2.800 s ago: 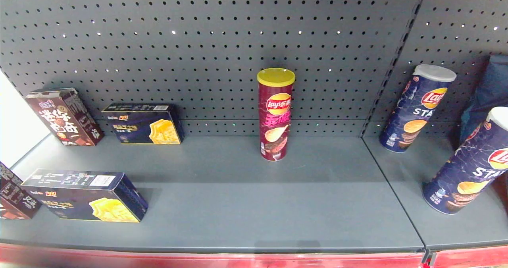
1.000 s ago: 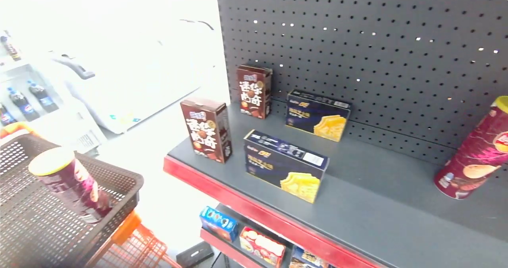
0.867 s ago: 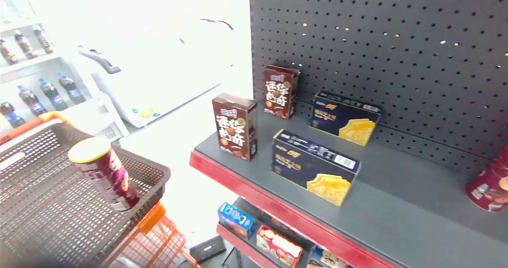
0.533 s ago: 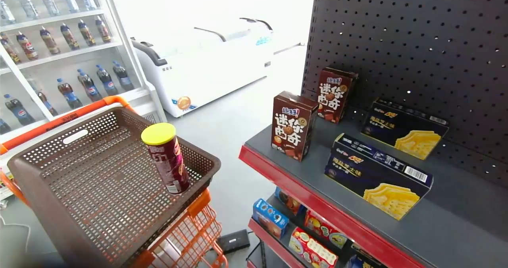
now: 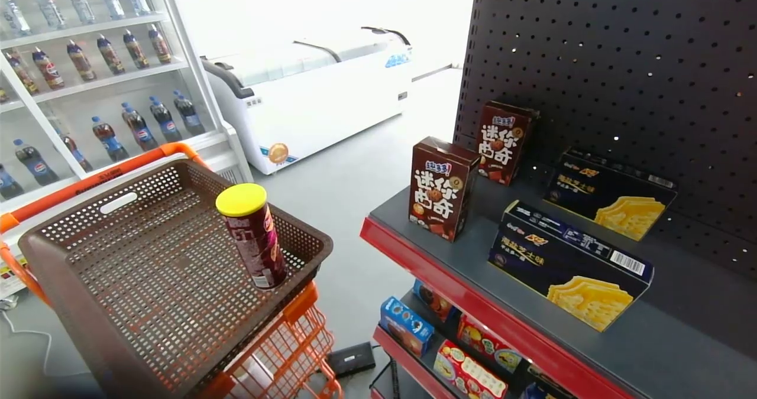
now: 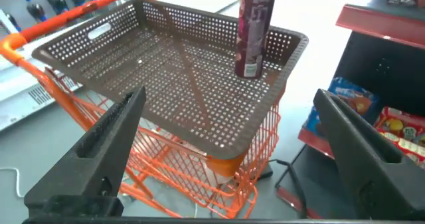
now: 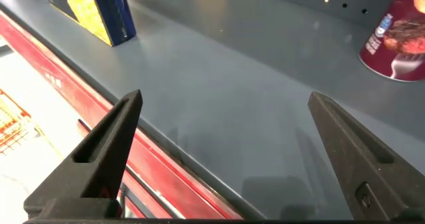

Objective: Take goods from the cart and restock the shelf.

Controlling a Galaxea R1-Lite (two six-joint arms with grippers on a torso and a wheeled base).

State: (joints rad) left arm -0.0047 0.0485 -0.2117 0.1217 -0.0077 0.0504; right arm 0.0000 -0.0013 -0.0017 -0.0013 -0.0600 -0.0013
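Swinging left, the head camera now finds the maroon yellow-lidded chip can [image 5: 251,236] upright by the brown perforated cart basket's [image 5: 148,281] right rim, beyond the wide-open left end effector [image 6: 229,96]; the right end effector [image 7: 224,99] gapes over the grey shelf [image 7: 219,58].

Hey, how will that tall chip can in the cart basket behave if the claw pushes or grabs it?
The can is tall and narrow-based, so a high push would probably tip it, and once down it would likely roll. Its glossy round wall looks stiff but may slip in a loose grip.

Shop: shelf [image 5: 680,334], cart [image 5: 148,269], drinks cooler [image 5: 106,78]
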